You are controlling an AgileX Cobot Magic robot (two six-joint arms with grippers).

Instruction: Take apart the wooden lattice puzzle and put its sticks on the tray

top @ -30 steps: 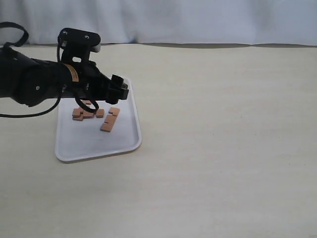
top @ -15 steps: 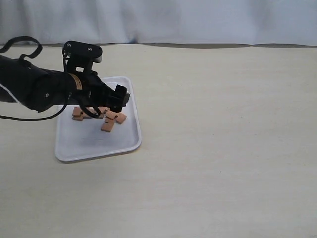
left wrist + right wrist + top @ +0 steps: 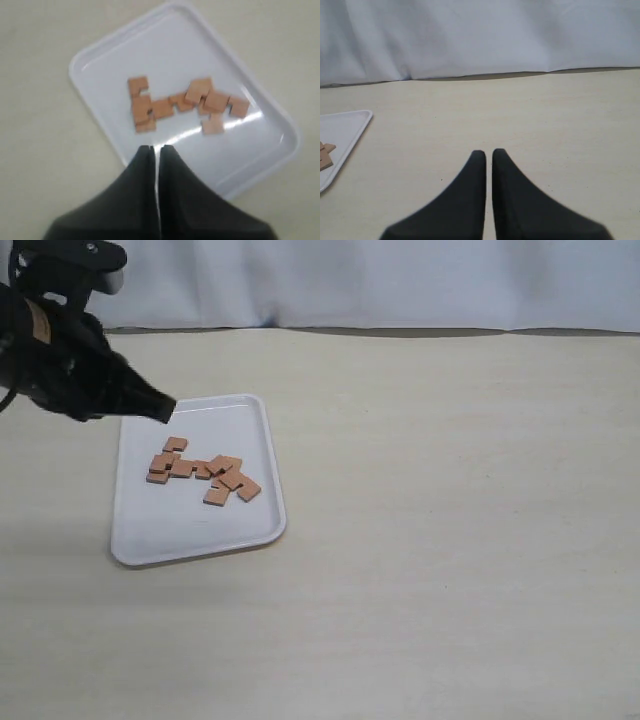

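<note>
Sticks (image 3: pixel 222 468) overlap in one cluster on one tray (image 3: pixel 180 527).

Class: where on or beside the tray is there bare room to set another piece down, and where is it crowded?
Exterior view, bare: the tray strip between the sticks and its near rim, and the table right of it. Crowded: the tray's middle band, sticks touching.

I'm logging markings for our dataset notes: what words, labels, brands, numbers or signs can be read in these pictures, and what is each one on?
No text can be read in any view.
A tan patch on the left arm may be a label, but it is too small and blurred to read.
The tray and the sticks show no markings.
</note>
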